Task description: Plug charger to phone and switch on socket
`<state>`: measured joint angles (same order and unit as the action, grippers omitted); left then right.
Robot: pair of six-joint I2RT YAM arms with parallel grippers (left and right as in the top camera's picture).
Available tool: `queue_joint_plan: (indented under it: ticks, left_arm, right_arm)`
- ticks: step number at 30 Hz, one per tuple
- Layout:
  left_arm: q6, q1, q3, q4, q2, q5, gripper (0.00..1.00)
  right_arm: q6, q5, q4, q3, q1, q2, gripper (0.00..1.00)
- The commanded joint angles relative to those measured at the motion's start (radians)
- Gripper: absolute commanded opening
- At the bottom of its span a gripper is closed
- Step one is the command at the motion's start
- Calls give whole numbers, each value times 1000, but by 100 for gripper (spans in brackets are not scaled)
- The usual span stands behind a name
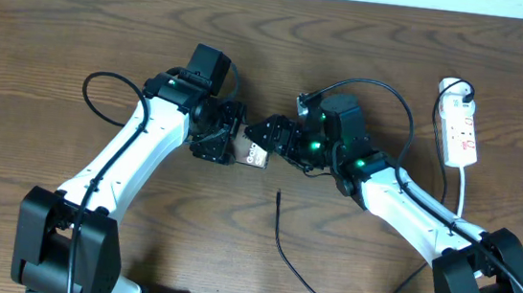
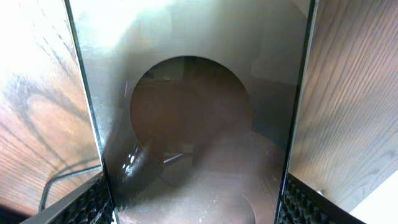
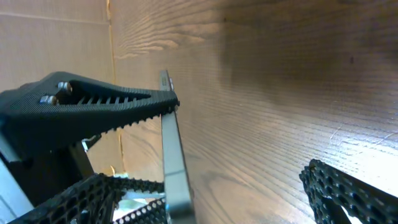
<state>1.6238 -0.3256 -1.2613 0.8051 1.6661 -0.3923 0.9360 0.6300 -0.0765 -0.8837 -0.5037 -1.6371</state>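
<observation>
Left gripper [image 1: 235,142] pinched the phone [image 1: 255,154], likely holding it out for the right gripper to take; right gripper [image 1: 272,134] spread, charger [image 1: 277,220] idle at six o'clock

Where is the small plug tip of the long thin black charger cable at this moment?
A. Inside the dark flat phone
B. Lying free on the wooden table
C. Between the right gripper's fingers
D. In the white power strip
B: in the overhead view the plug tip of the thin black charger cable lies on the bare wooden table, apart from the dark flat phone.
</observation>
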Motion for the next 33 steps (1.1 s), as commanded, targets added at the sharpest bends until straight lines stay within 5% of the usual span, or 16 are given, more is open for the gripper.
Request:
queue_joint_plan:
  ticks: [1,12,16,23,33]
  left_arm:
    - [24,-2,-32,1,-26,-62,7]
    - [51,-47,-32,-5,-26,-74,7]
    - [66,-65,-32,-6,-26,-60,7]
    - [80,-75,-32,-6,-26,-60,7]
    - [80,-75,-32,-5,-26,-60,8]
  right_arm:
    - [22,-11,-3,-16,-8,-6,99]
    - [21,-11,11,-16,-9,-6,99]
    - [20,-11,18,-16,-11,-6,83]
    - [-17,-27,18,-16,-48,-6,89]
    - [-17,-82,16,-16,-87,-6,74]
